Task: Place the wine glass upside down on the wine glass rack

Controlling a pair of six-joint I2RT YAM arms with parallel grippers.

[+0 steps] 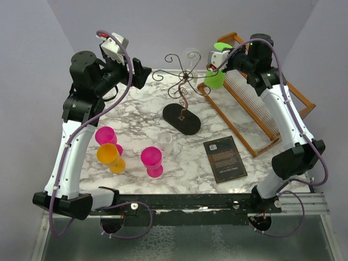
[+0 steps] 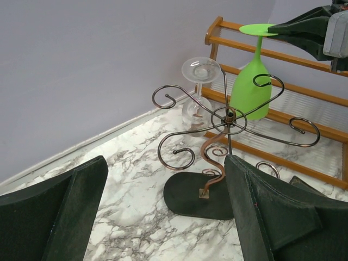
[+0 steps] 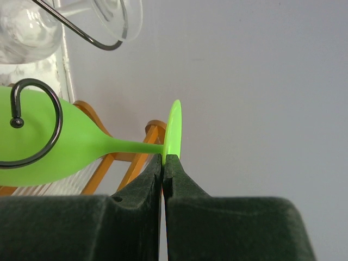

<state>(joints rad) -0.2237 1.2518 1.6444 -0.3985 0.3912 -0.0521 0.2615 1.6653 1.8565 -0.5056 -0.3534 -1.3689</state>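
Note:
My right gripper [image 1: 220,53] is shut on the round foot of a green wine glass [image 1: 215,79] and holds it upside down at the back right. In the right wrist view the fingers [image 3: 149,182] pinch the foot's edge, and a curled rack arm [image 3: 51,130] crosses the green bowl [image 3: 70,149]. I cannot tell whether they touch. The wine glass rack [image 1: 186,76] is a dark wire tree on a black oval base [image 1: 181,118]. A clear glass [image 1: 191,55] hangs from it upside down. My left gripper [image 1: 141,73] is open and empty, left of the rack [image 2: 231,116].
A wooden slatted dish rack [image 1: 261,109] stands right of the wire rack. Two pink glasses [image 1: 106,136] [image 1: 152,160], an orange glass [image 1: 109,155] and a clear glass [image 1: 165,141] stand at the front left. A black book [image 1: 224,158] lies at the front right.

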